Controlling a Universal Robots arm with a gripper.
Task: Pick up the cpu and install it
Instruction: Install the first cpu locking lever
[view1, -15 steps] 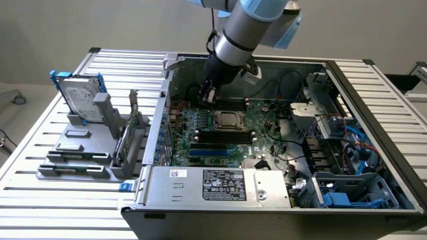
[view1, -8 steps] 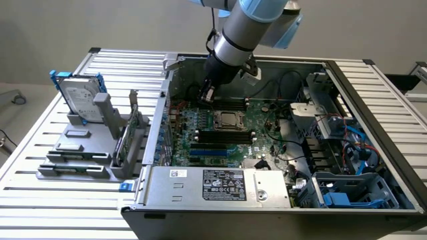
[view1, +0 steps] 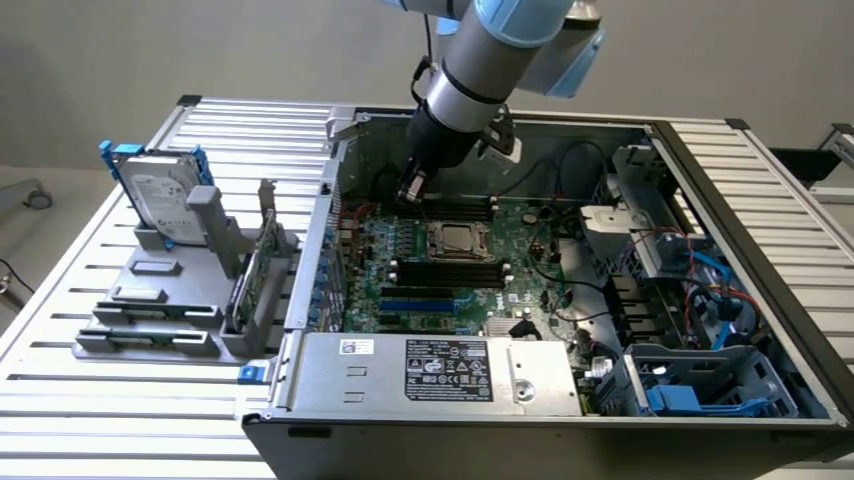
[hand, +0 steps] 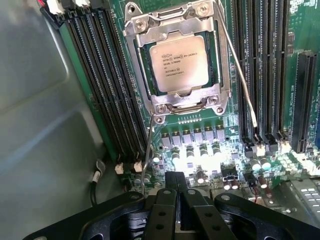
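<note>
cpu (hand: 178, 63): flat square chip with a silvery-grey metal top and a thin green border. It lies flat inside the socket frame (hand: 187, 101), whose rim overlaps its edges.
cpu writing: several short lines of small dark print on the metal top, too fine to read with certainty.
socket frame: silver metal with screws at its corners, set on the green motherboard (hand: 197, 119) between banks of black memory slots (hand: 100, 85).
wire levers (hand: 240, 75): thin and bare, one along each side of the socket frame.
gripper (hand: 181, 182): black, jaws together with nothing between them. It hovers over the board just beside the socket frame, apart from the cpu.
power supply label (view1: 450, 370): black with white print and marks, unreadable, well apart from the socket frame.
hard drive (view1: 167, 205): silver with blue rails, upright outside the case (view1: 694, 160), well apart from the socket frame. Its pale label is unreadable.
</note>
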